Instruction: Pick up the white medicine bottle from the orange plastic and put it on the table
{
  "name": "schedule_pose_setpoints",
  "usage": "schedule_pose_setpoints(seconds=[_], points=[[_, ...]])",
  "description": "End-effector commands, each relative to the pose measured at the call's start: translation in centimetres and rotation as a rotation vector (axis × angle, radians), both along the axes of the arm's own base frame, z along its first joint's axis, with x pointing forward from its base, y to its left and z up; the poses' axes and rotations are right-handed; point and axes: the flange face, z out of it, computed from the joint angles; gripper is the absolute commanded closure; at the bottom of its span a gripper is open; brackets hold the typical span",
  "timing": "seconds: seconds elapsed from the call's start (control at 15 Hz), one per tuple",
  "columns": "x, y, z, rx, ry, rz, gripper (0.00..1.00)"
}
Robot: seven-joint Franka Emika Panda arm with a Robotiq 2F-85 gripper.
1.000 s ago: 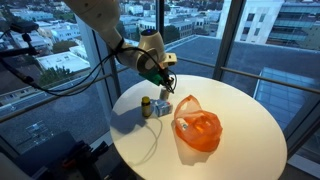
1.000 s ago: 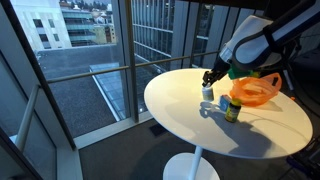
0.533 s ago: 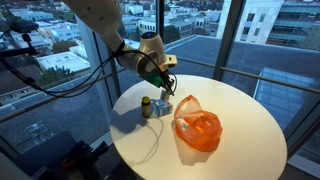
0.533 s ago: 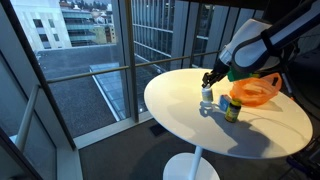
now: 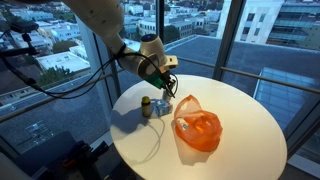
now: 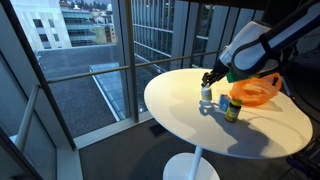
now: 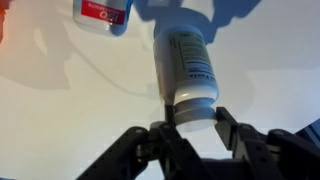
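My end effector [image 7: 194,128] flanks the cap of the white bottle [image 7: 186,65] standing on the tabletop [image 7: 70,110]; I cannot tell if it grips. A dragging finger could topple it.

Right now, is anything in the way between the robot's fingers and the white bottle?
No, nothing visible is. In the wrist view the fingers sit on either side of the white bottle at its top. The bottle already stands on the table. The red-labelled box is off to the side, apart from it.
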Motion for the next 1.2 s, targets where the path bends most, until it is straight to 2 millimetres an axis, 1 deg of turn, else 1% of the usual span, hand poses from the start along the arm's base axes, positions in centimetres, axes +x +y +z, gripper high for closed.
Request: schedule_pose_setpoints(seconds=[0.0, 0.4, 0.53, 0.6, 0.73, 0.87, 0.93, 1.13], points=[[0.06, -0.41, 0.05, 0.01, -0.016, -0.017, 0.8], [-0.09, -0.48, -0.21, 0.008, -0.008, -0.017, 0.8], [-0.15, -0.48, -0.23, 0.008, -0.006, -0.016, 0.69], [-0.2, -0.45, -0.21, 0.009, -0.005, -0.014, 0.46], [-0.26, -0.42, -0.15, 0.009, -0.004, -0.013, 0.23], [-0.32, -0.37, -0.08, 0.009, -0.004, -0.01, 0.06], [-0.34, -0.35, -0.06, 0.01, -0.004, -0.01, 0.01], [-0.51, -0.23, 0.38, 0.01, -0.001, -0.002, 0.0]])
